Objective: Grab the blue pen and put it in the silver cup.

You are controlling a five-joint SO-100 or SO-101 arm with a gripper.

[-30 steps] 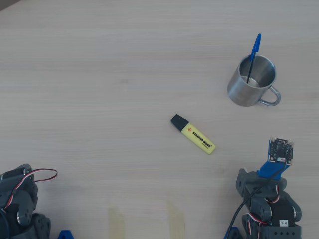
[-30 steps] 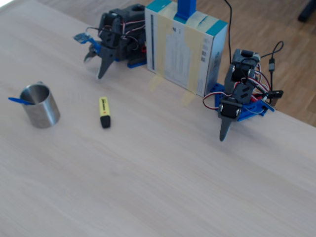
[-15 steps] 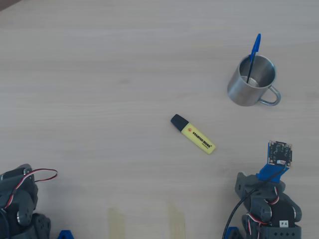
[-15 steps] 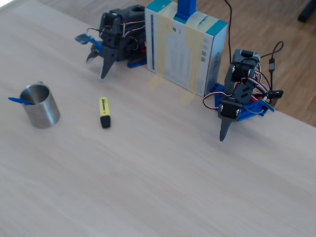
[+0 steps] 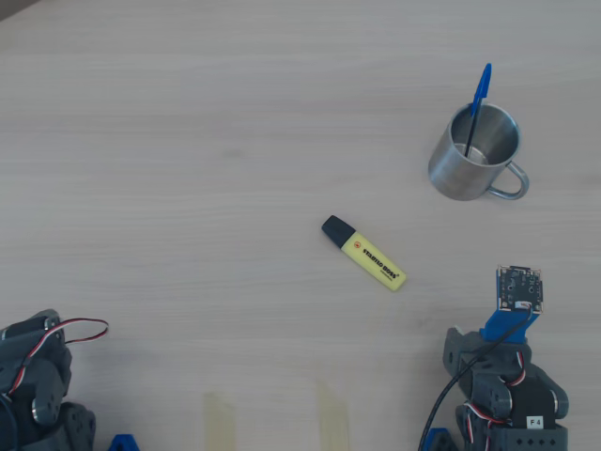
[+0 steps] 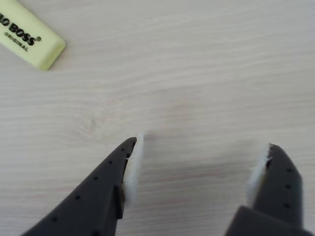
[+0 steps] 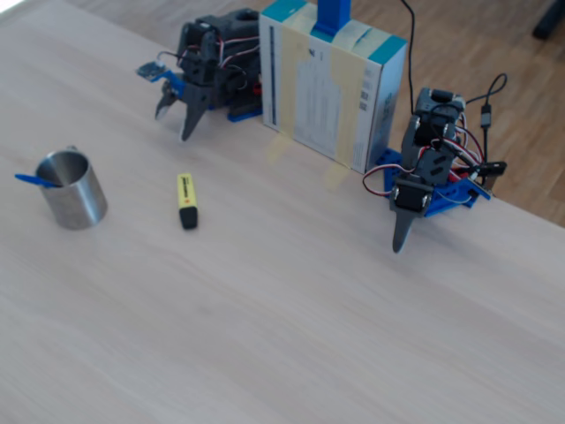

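Observation:
The blue pen (image 5: 480, 97) stands tilted inside the silver cup (image 5: 462, 174), its blue cap sticking out over the far rim. In the fixed view the pen (image 7: 30, 180) pokes out to the left of the cup (image 7: 78, 199). My gripper (image 6: 203, 145) is open and holds nothing, hovering low over bare wood in the wrist view. In the fixed view the gripper (image 7: 175, 118) hangs close to its base, well apart from the cup. In the overhead view the wrist camera board (image 5: 518, 287) hides the fingers.
A yellow highlighter (image 5: 364, 254) with a black cap lies left of arm and cup in the overhead view; its end shows at the wrist view's top left as the highlighter (image 6: 30, 37). A second arm (image 7: 422, 181) and a taped box (image 7: 331, 84) stand at the table's far edge.
The arm has drawn back a little toward its base, with the wrist camera board sliding slightly left in the overhead view. Pen, cup and highlighter have not moved.

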